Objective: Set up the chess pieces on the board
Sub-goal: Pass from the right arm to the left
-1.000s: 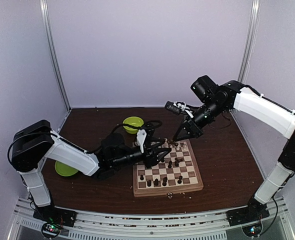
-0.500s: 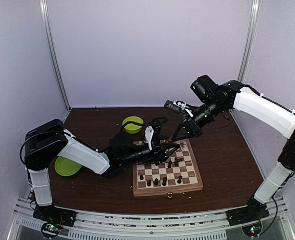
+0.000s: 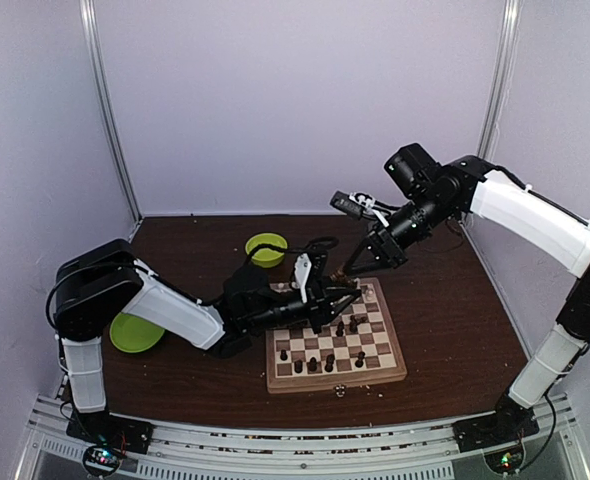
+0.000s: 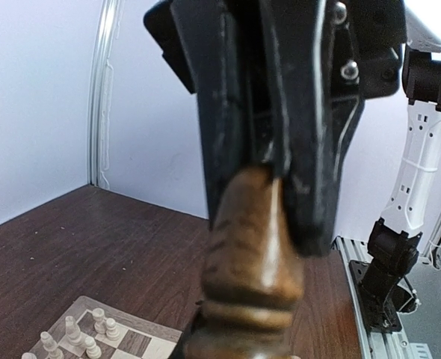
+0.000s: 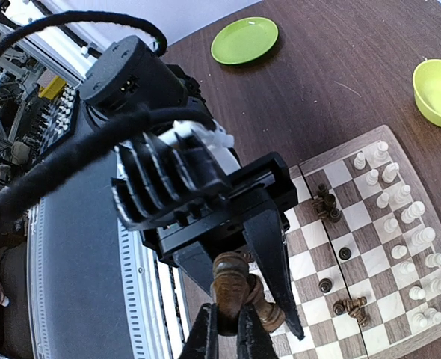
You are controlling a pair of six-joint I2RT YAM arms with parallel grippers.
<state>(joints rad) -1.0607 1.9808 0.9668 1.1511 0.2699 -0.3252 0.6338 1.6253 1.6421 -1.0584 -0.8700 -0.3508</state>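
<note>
Above board (image 3: 380,345), R gripper jaws tight on dark piece (image 4: 252,254); L gripper jaws closing around it; green bowl (image 3: 266,247) behind

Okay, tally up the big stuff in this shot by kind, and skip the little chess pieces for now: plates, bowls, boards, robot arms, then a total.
lime-green plate: 1
lime-green bowl: 1
chessboard: 1
robot arms: 2
Total: 5
</note>
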